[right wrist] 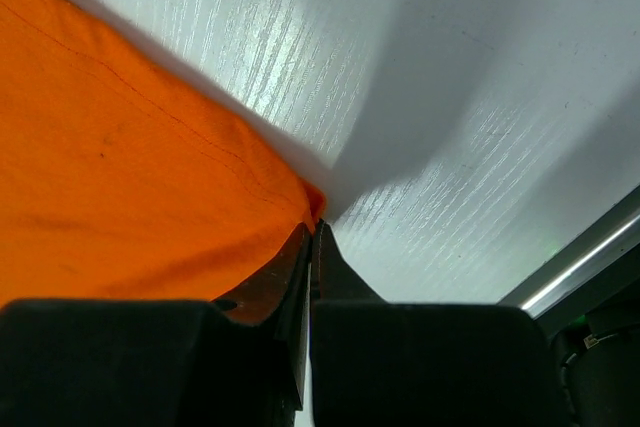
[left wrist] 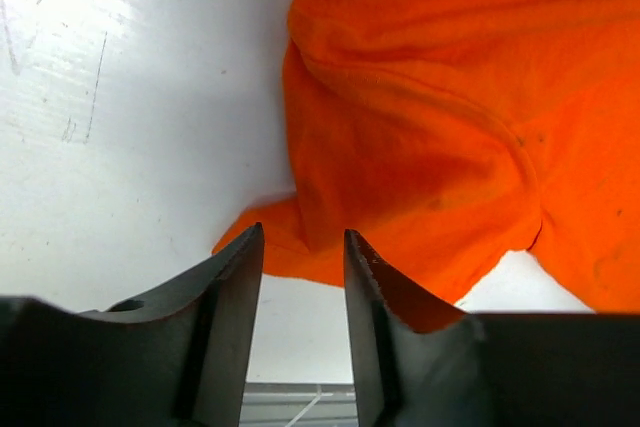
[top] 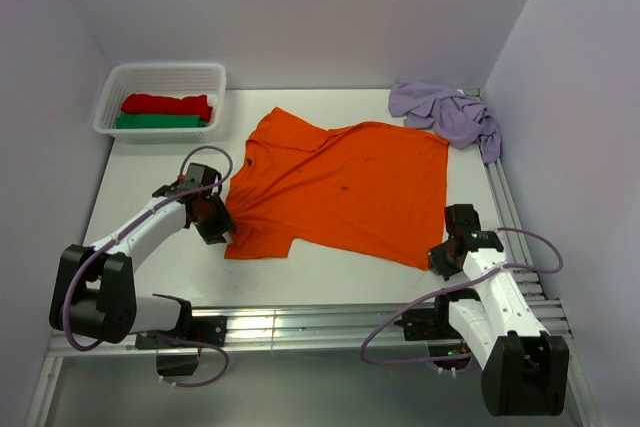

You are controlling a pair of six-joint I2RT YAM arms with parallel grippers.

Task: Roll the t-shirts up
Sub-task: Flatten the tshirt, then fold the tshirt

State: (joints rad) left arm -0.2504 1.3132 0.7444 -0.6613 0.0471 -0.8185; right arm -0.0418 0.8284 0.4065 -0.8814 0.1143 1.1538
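The orange t-shirt [top: 350,187] lies spread out on the white bench [top: 330,275]. The lilac t-shirt [top: 445,112] sits crumpled in the far right corner. The left tool [top: 228,230] is apart by the orange sleeve. The right tool [top: 438,259] pinches the orange t-shirt's near corner.

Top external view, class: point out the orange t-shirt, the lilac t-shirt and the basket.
orange t-shirt [top: 350,187], top external view, middle of body
lilac t-shirt [top: 445,112], top external view, centre of heap
basket [top: 165,79], top external view, far wall
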